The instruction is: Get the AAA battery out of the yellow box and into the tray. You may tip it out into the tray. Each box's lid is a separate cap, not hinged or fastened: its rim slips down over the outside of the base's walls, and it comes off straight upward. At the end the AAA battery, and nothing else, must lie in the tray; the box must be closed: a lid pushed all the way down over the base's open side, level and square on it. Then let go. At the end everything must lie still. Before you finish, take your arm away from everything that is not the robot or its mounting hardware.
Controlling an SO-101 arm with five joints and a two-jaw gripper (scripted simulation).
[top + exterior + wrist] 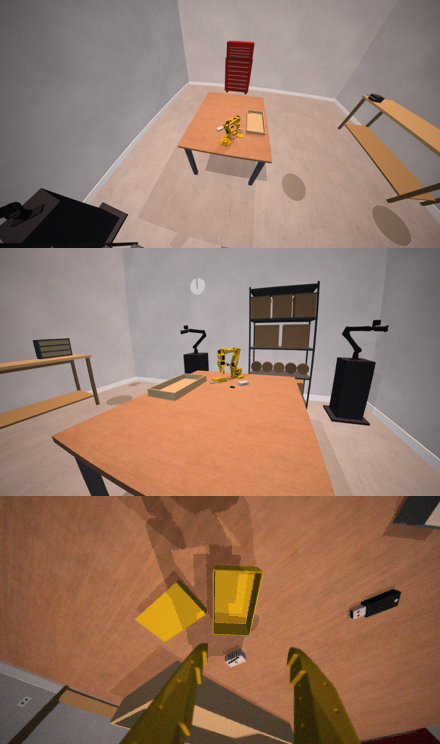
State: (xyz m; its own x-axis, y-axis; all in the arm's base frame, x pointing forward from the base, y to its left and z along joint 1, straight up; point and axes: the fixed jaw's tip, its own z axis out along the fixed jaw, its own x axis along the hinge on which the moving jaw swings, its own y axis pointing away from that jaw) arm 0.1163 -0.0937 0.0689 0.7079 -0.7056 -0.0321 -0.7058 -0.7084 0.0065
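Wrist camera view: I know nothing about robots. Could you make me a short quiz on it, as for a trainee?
1. True or false: the yellow lid sits closed on the yellow box base.
2. Which thing lies on the table to the right of the open base in the wrist view? A) the black USB stick B) a spoon C) a cup
3. Fill in: between the fingers of the gripper there is ____.

Key: 1 false, the lid lies on the table beside the base. 2 A. 3 nothing, the fingers stand apart above the table.
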